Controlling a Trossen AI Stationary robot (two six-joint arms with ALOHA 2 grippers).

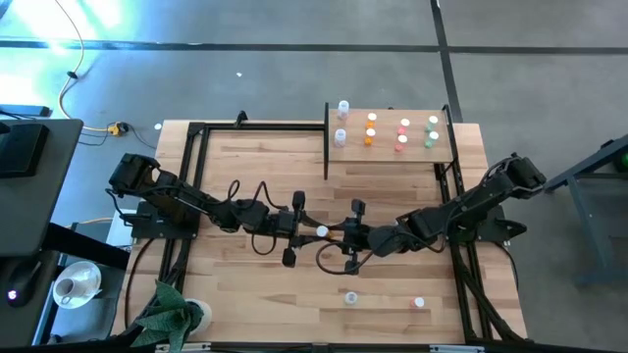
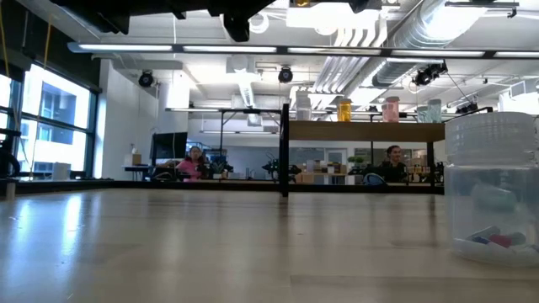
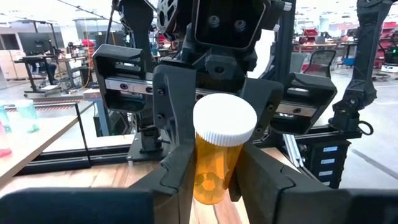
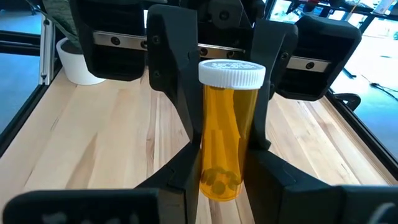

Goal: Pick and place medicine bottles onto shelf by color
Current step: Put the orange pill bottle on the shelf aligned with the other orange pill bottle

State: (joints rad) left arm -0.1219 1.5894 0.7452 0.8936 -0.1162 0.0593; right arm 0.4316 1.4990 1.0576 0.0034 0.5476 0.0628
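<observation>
Fingers [image 3: 177,177] of the left gripper [image 3: 217,180] press on the lower body of a translucent orange medicine bottle [image 3: 214,165] with a ribbed white cap. The right gripper [image 4: 224,171] pinches the same bottle from the opposite side. Both hold it at once, upright, above the middle of the high view.

Judging by its look, the bottle is light, rigid plastic with a smooth, slippery wall. A few pills sit loose at its bottom and could shift the weight slightly if it tips. The straight cylindrical body below the cap is the sound place to grip. The ribbed cap would give friction, but a hold that high leaves the bottle free to swing. Moderate squeeze should do, since thin plastic can flex and squirt out.

Lower in the high view, two small loose bottles [image 1: 351,297] stand on the plank-patterned wooden desk [image 1: 245,294]. One of them fills the right foreground of the low view.

Farthest off, at the upper right of the high view, the pale-wood shelf with thin black posts [image 1: 392,155] carries paired bottles grouped by colour. The orange pair [image 1: 369,138] marks where this one likely belongs.
</observation>
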